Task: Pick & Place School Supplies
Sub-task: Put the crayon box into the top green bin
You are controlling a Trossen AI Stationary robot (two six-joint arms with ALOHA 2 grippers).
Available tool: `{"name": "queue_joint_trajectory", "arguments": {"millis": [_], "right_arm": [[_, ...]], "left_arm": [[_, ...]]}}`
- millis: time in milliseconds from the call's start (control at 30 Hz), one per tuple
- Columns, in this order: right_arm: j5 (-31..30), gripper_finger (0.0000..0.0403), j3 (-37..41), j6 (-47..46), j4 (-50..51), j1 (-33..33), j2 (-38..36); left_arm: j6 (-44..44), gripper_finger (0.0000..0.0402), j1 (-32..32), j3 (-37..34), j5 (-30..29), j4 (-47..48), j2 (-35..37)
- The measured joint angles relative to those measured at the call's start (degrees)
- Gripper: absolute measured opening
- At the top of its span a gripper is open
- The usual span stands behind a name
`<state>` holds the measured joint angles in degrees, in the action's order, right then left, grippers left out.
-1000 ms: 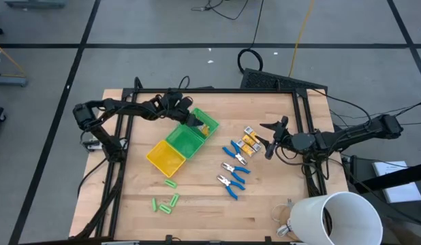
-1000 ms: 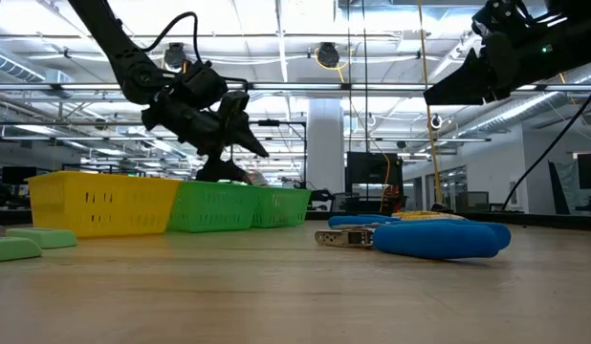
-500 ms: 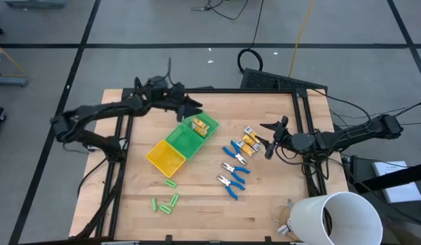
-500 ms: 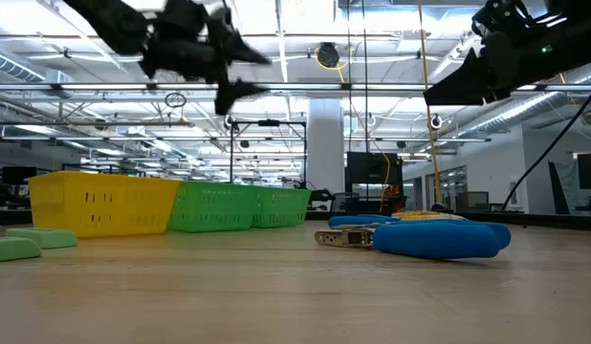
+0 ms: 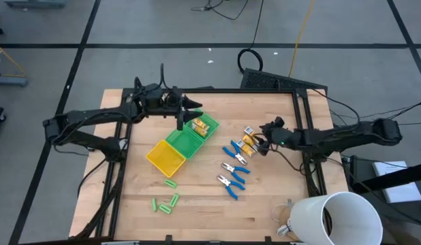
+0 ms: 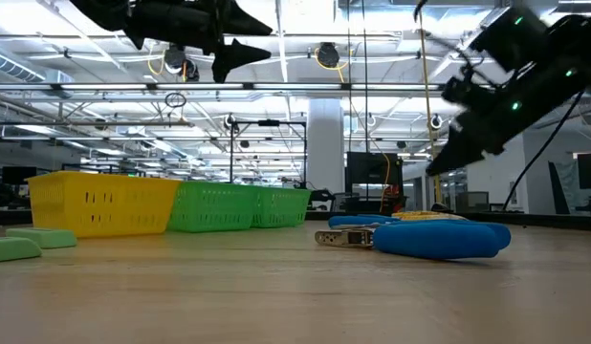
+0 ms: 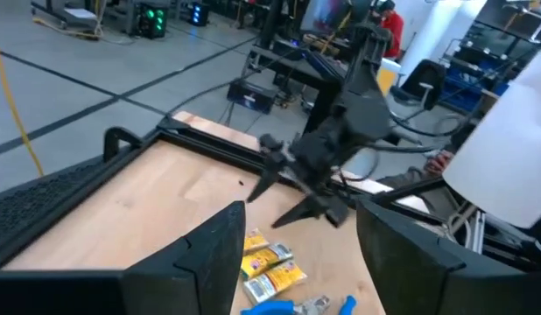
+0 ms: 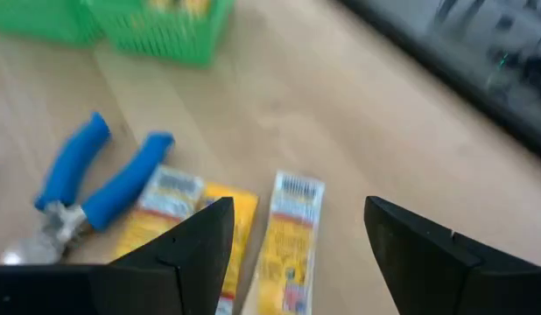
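**Right Arm Over the Yellow Packets: Risks and Orientation**

The right gripper (image 5: 263, 138) hangs just above the yellow packets (image 5: 248, 141), right of centre in the high view; its jaws stand wide and empty.

Risk: the packets lie touching side by side, so one finger could land on a neighbour, and the jaws may drag two or nudge the blue pliers (image 5: 235, 154) just beside them.

Orientation: the packets' long axes run diagonally, upper left to lower right.

The left gripper (image 5: 186, 111) hovers above the compartment tray (image 5: 171, 151), jaws partly open, empty.
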<state>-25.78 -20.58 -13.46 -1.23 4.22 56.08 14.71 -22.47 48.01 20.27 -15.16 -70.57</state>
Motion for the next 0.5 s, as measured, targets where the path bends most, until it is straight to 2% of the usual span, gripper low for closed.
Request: {"name": "queue_joint_trajectory", "arguments": {"millis": [200, 333, 500], "right_arm": [[4.01, 0.0247, 0.02, 2.42, -3.45, 4.41, 10.20], [9.16, 0.0247, 0.02, 2.58, -5.90, 5.87, 14.17], [9.57, 0.0247, 0.06, 2.49, -5.38, 7.17, 17.22]], "left_arm": [[-0.71, 0.0234, 2.10, 0.00, -2.24, 0.08, -0.74], [-0.72, 0.0236, 3.44, 0.00, -4.15, 0.03, -0.72], [-0.75, 0.0227, 4.23, 0.00, -4.37, 0.02, -0.72]]}}
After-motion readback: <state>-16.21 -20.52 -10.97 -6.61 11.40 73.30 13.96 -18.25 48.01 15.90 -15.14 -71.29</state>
